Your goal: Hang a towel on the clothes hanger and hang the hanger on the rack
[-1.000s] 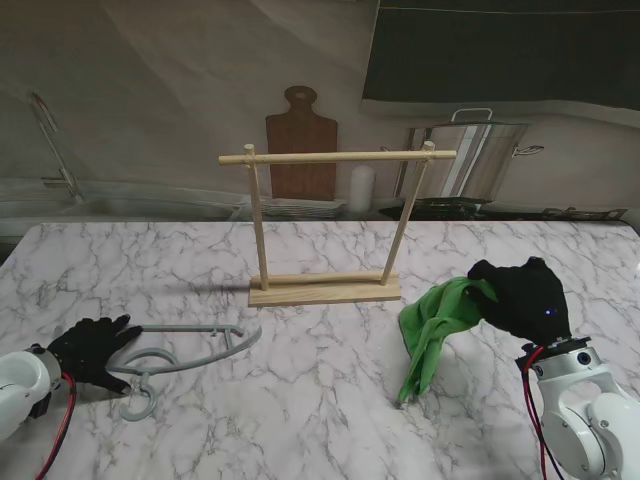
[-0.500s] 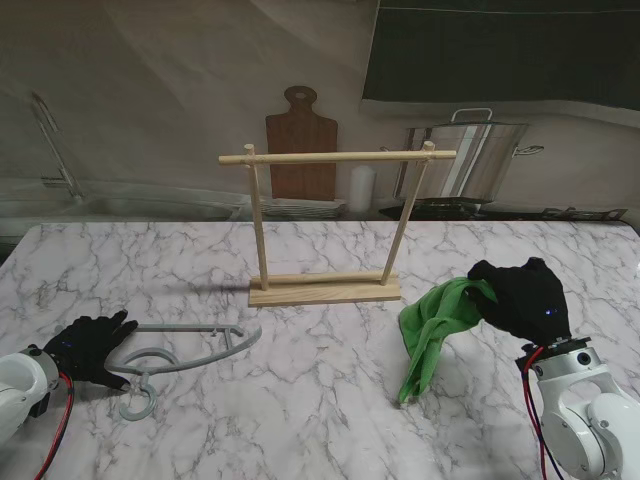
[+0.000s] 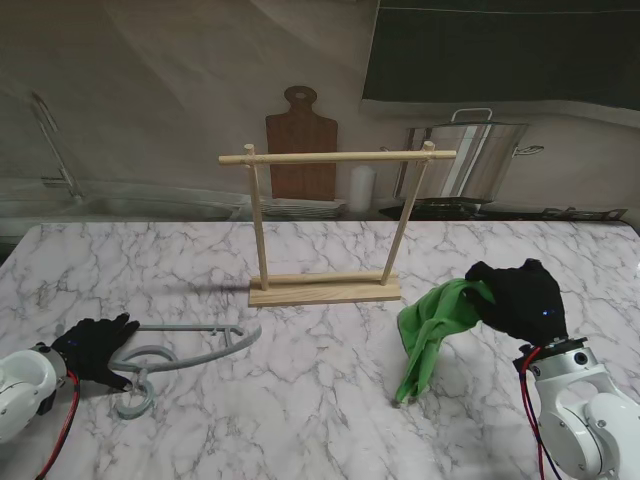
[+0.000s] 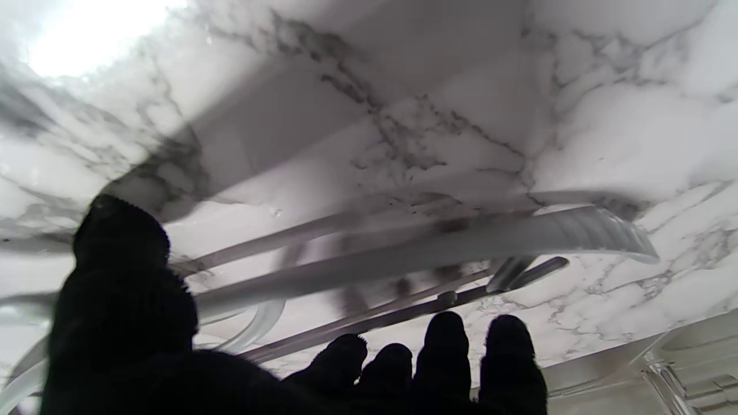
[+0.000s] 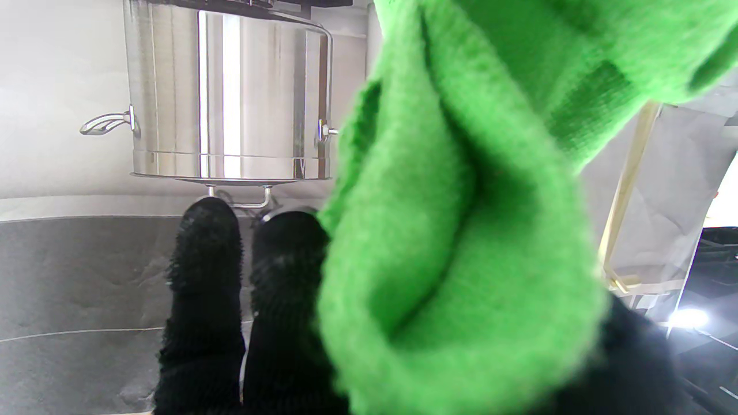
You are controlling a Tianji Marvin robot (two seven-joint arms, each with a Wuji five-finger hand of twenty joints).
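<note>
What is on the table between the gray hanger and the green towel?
Nothing: the stand's view shows only bare marble between the hanger and the towel. The wooden rack stands farther back.

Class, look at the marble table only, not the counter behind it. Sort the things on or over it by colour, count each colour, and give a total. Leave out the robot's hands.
Green: 1, the towel, held up by the right hand
Grey: 1, the hanger, lying flat at the left hand
Wood: 1, the rack
Total: 3
</note>
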